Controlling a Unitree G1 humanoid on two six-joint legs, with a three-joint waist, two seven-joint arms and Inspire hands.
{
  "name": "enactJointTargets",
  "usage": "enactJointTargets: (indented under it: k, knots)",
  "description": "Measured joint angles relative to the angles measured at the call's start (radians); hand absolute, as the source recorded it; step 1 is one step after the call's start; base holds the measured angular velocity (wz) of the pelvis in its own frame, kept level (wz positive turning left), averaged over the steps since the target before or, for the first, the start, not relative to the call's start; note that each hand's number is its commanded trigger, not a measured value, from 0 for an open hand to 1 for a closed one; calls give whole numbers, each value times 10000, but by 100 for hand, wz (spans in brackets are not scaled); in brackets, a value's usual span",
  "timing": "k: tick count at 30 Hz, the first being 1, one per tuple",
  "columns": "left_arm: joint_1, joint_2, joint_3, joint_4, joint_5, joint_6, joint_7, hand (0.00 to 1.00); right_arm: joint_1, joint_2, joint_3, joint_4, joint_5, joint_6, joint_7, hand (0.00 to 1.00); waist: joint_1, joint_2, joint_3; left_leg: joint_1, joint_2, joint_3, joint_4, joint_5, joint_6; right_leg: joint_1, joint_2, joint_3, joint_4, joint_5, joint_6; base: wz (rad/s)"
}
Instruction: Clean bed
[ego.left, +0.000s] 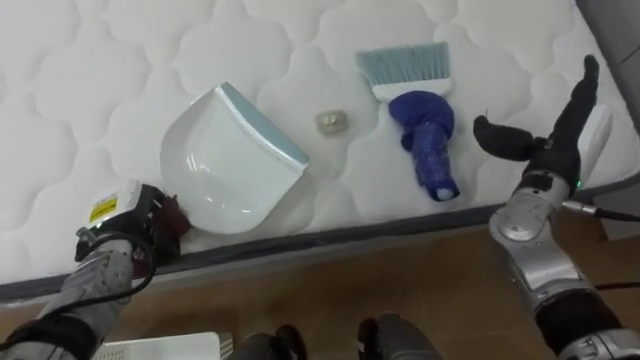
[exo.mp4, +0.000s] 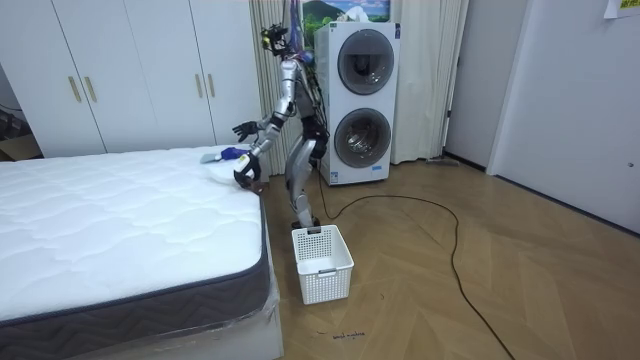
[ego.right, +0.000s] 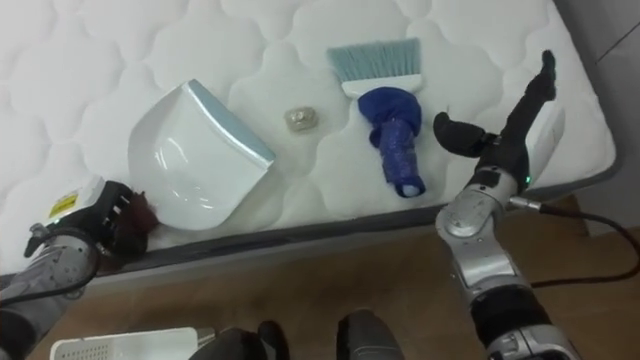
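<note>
On the white quilted mattress (ego.left: 80, 60) lies a white dustpan (ego.left: 225, 165) with a pale blue lip. Its dark red handle (ego.left: 172, 214) sits at the bed's near edge, and my left hand (ego.left: 132, 228) is curled round it. A small crumpled scrap (ego.left: 332, 121) lies between the dustpan and a brush (ego.left: 425, 125) with a blue handle and light blue bristles. My right hand (ego.left: 548, 135) hovers just right of the brush, open with straight fingers and the thumb spread toward the handle, not touching it. In the room view I stand bent at the bed's side (exo.mp4: 250, 185).
A white plastic basket (exo.mp4: 322, 262) stands on the wooden floor by my feet; its rim (ego.left: 170, 347) shows below the bed's edge. Behind me stands a stacked washer and dryer (exo.mp4: 358, 95). White wardrobes (exo.mp4: 130, 70) line the wall beyond the bed.
</note>
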Motion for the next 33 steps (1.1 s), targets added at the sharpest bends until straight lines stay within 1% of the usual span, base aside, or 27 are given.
enactJointTargets:
  k: [1, 3, 6, 10, 13, 16, 24, 33]
  knots:
    - [-40, 1, 3, 0, 0, -2, -61, 100, 0, 0, 4, 22, 242, 0, 158, 0, 14, 3, 23, -28, -1, 6, 3, 0, 0, -30, -2, 8, 0, -3, 4, 0]
    - [-125, 4, -5, -1, 4, -7, -133, 100, -3, -7, 14, 28, 560, -6, 282, 0, 92, 6, 24, -91, -2, 9, 18, 0, 1, -107, -2, 22, 17, -3, 4, 0]
    - [-291, 3, -129, -64, 31, -49, -178, 100, -20, -5, 95, 42, 958, -26, 502, 0, 244, 27, 97, -162, 5, 1, 115, 5, 8, -172, -4, 13, 46, -3, 3, 0]
    - [-299, 4, -168, -230, 39, -64, -203, 100, -111, 23, 385, 77, 950, -32, 723, 0, 264, 75, 135, -254, 12, -33, 144, 9, 16, -178, -27, -57, 41, -6, 8, 4]
    - [-298, 3, -184, -311, 42, -139, -209, 100, -284, 39, 385, 386, 898, -37, 909, 0, 245, 81, 137, -313, -5, -38, 176, 46, 81, -172, -103, -184, 39, -13, 22, 12]
    - [-303, -10, -245, -371, 83, -148, -192, 100, -410, 40, 385, 426, 897, -38, 946, 0, 245, 86, 141, -335, -18, -38, 206, 52, 93, -165, -163, -265, 58, -19, 33, 8]
    - [-314, -16, -250, -374, 95, -144, -187, 100, -488, 56, 479, 445, 900, -44, 1130, 0, 249, 120, 160, -354, -5, -55, 303, 52, 95, -156, -157, -260, 128, -24, 39, 0]
    - [-220, -17, -262, -393, 100, -135, -193, 100, -489, 56, 479, 467, 907, -44, 1217, 0, 261, 131, 152, -339, -16, -77, 303, 51, 96, -156, -173, -261, 243, -35, 45, 0]
